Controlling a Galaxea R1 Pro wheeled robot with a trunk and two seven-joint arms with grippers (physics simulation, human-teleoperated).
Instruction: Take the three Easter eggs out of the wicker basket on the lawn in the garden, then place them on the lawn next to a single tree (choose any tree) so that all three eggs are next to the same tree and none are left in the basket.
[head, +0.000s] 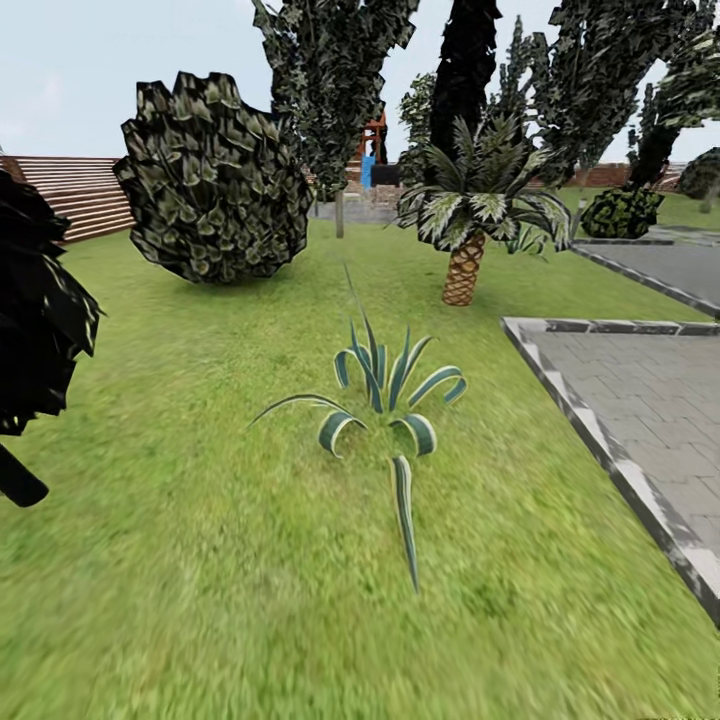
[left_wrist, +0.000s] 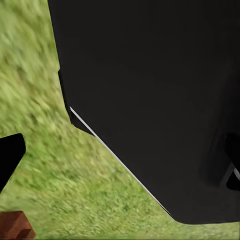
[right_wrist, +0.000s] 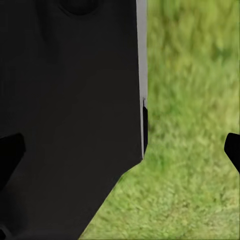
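The lawn (head: 200, 560) of mottled green grass spreads ahead of me in the garden. The Easter eggs and the wicker basket are out of view. Several trees stand at the back: a slim straight-trunked one (head: 338, 120), a near-black conifer (head: 465, 70) and leafy crowns at the far right (head: 610, 70). In the left wrist view my left gripper (left_wrist: 120, 160) is open over grass, in front of my own black body. My right gripper (right_wrist: 120, 150) is open too, its dark fingertips (right_wrist: 10, 152) spread wide with nothing between them.
A striped agave plant (head: 385, 400) grows straight ahead. A round shrub (head: 215, 180) stands back left and a short palm (head: 465, 250) back right. Grey paving with a stone kerb (head: 600, 440) lies to the right. Black foliage (head: 35, 310) crowds the left edge. A wooden fence (head: 80, 195) runs behind.
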